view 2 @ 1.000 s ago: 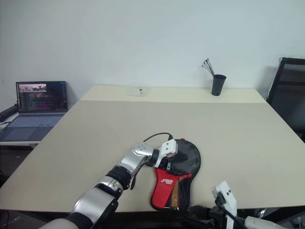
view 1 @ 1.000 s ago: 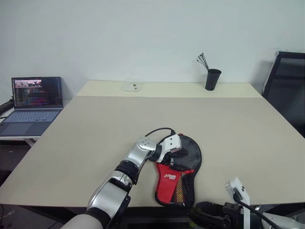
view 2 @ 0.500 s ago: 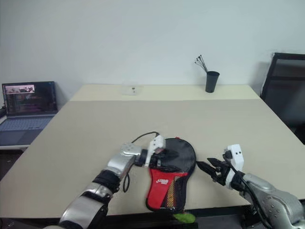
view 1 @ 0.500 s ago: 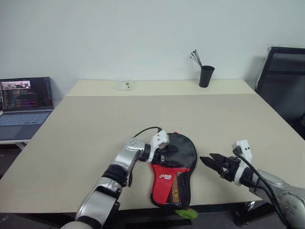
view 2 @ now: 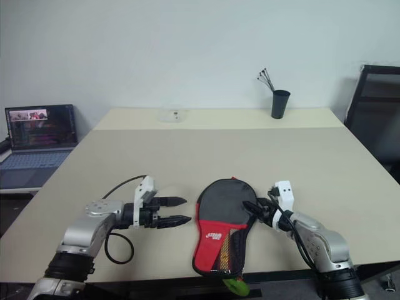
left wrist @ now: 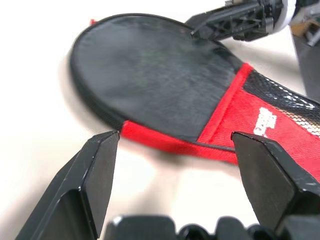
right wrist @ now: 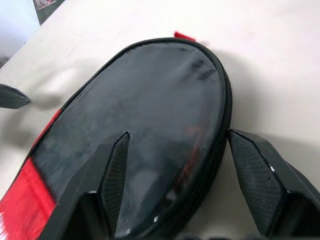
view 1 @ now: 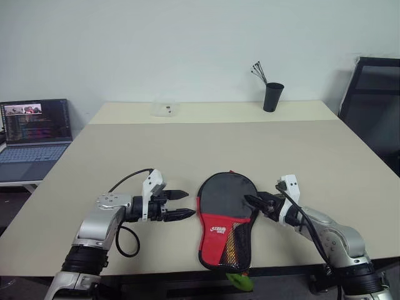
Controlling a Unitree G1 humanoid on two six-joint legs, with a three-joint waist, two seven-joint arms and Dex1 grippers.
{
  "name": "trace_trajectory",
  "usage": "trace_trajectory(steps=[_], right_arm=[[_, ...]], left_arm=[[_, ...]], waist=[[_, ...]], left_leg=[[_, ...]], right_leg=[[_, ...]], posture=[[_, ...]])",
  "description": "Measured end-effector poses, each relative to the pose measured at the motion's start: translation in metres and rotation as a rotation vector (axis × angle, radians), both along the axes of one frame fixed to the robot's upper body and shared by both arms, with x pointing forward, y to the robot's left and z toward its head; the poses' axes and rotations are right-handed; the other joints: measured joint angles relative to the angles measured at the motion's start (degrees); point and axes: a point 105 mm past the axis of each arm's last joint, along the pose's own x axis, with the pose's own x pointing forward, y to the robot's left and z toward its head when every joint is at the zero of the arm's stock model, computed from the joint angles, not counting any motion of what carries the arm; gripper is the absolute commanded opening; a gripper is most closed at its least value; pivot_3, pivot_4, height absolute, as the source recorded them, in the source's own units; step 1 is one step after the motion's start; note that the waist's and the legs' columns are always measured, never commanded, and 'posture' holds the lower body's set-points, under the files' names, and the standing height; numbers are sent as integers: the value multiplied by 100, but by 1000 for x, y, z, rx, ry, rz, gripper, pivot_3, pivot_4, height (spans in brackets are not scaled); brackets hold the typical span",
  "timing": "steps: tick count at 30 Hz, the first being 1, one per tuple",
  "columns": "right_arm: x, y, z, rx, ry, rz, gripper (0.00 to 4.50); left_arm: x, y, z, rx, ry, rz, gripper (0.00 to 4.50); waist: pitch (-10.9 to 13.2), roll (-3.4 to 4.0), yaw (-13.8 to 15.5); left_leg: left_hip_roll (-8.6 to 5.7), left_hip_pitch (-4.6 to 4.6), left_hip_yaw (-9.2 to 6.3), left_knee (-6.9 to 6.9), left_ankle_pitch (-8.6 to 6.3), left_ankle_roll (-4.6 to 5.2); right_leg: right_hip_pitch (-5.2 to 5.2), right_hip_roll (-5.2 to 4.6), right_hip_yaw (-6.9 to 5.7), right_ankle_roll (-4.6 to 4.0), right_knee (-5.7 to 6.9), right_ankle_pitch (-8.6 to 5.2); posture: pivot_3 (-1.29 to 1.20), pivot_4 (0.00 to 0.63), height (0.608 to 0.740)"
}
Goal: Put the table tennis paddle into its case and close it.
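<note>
The case (view 1: 226, 200) lies flat near the table's front edge, its round black end pointing away from me and its red mesh-pocket end toward me. The table tennis paddle is hidden. My left gripper (view 1: 187, 204) hovers open a short way left of the case, apart from it, pointing at its side (left wrist: 150, 75). My right gripper (view 1: 251, 203) is open at the case's right edge. In the right wrist view its fingers (right wrist: 115, 170) straddle the rim of the round black end (right wrist: 145, 125). A small red tab (right wrist: 184, 36) sticks out at the case's far tip.
A black cup with sticks (view 1: 272, 97) and a small clear box (view 1: 165, 110) stand at the far edge of the table (view 1: 187, 144). A laptop (view 1: 31, 134) sits on a side desk at the left, and a black chair (view 1: 375, 106) stands on the right. Something green (view 1: 240, 281) hangs below the front edge.
My left gripper has drawn back off the case to the left and stands open. My right arm has come forward to the case's right edge. The camera has shifted a little.
</note>
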Motion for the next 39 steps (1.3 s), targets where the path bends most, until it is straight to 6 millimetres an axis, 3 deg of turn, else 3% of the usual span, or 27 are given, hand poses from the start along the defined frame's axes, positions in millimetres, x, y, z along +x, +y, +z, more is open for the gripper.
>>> trace_trajectory(steps=[2,5,13,24,32,36,39], right_arm=[[4,0,-3,-16,4,4,3344],[11,3,-3,-33,-5,8,2739],[18,10,1,-39,-20,53,18],[25,31,7,-51,-38,152,18],[26,30,3,-90,-53,165,18],[30,22,2,-104,-44,146,1019],[38,-4,4,-155,-43,87,2021]], left_arm=[[-2,0,-2,-3,5,19,3910],[-3,0,-3,0,-3,42,3910],[-8,2,-3,-7,-17,71,3910],[-12,4,-2,1,-16,89,3910],[-11,1,2,1,-40,101,3910],[-9,-5,3,-26,-46,120,3910],[-8,-11,6,-37,-67,135,3910]], waist=[[1,-1,-3],[2,-2,-11],[4,1,-29],[5,2,-44],[5,2,-41],[5,1,-32],[6,1,-3]], left_leg=[[-1,0,3,0,0,0],[2,0,0,0,0,0],[4,5,0,-1,0,0],[4,8,0,-2,0,0],[5,7,5,-2,0,0],[4,6,5,0,1,-1],[0,5,6,5,1,-1]], right_leg=[[0,-3,3,1,0,1],[-5,1,2,1,8,0],[-12,10,2,-3,24,-1],[-17,11,2,-9,33,-4],[-17,10,9,-9,34,-4],[-17,5,10,-9,36,-4],[-15,0,10,-9,36,-4]], posture=[[0,150,740],[0,150,740],[0,150,740],[0,150,740],[0,150,740],[0,150,740],[0,150,740]])
